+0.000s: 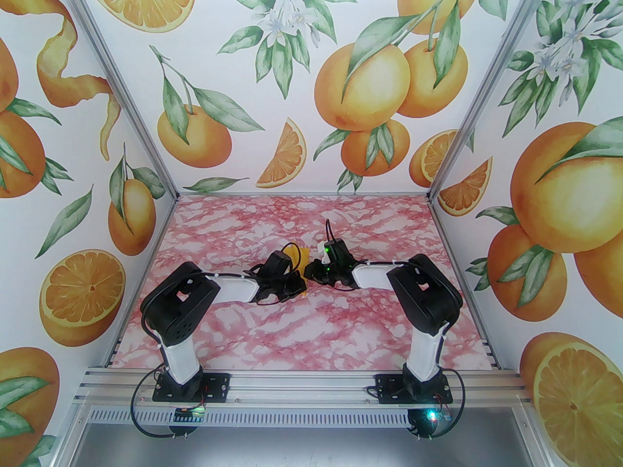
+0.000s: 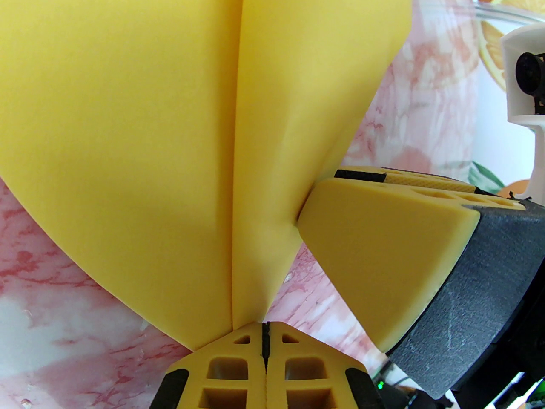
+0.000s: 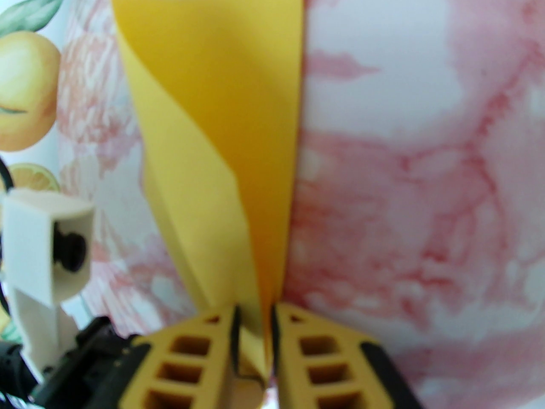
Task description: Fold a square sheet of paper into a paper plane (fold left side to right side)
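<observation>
Left wrist view: left gripper (image 2: 265,332) is clamped tight on one edge of the square sheet of paper (image 2: 127,122). Right gripper (image 3: 254,315) pinches another edge. The sheet is curled, held mid-bench (image 1: 292,329) between both arms.

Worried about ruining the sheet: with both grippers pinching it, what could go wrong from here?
1. The left gripper and right gripper both clamp the sheet of paper close together; pulling apart could tear it.
2. The sheet bows in a loose curl, so pressing it down onto the table might set a crooked crease.
</observation>
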